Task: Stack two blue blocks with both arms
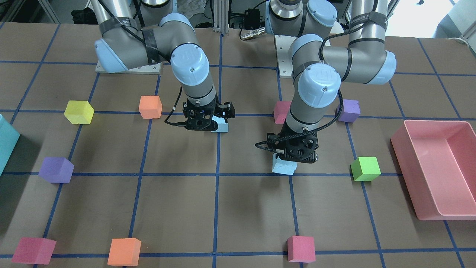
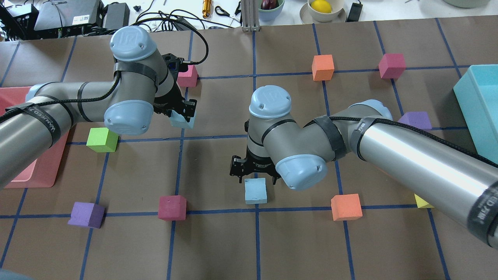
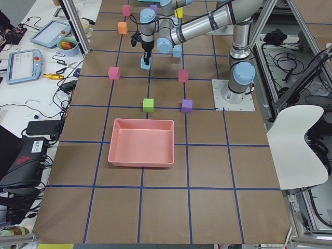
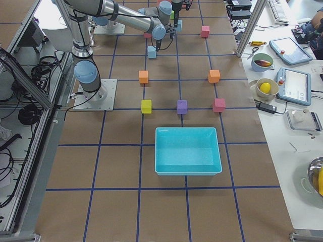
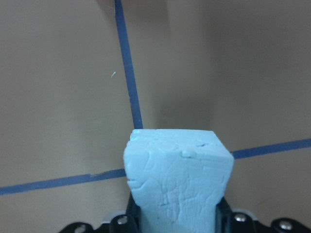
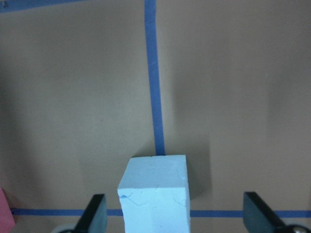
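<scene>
One pale blue block (image 2: pixel 182 122) is held between the fingers of my left gripper (image 2: pixel 182 116), which is shut on it low over the table. This block fills the bottom of the left wrist view (image 5: pixel 177 179) and shows in the front view (image 1: pixel 283 166) under the left gripper (image 1: pixel 285 160). The second blue block (image 2: pixel 255 191) rests on the table beside a tape crossing. My right gripper (image 2: pixel 255 179) hovers over it, open. In the right wrist view this block (image 6: pixel 154 194) sits between the spread fingers (image 6: pixel 94 216), which do not touch it.
A pink bin (image 1: pixel 416 163) is on my left and a teal bin (image 2: pixel 476 109) on my right. Loose cubes lie around: green (image 1: pixel 366 168), purple (image 1: pixel 349 110), pink (image 1: pixel 281 111), orange (image 1: pixel 150 107), yellow (image 1: pixel 79 111), purple (image 1: pixel 55 169), magenta (image 1: pixel 300 248).
</scene>
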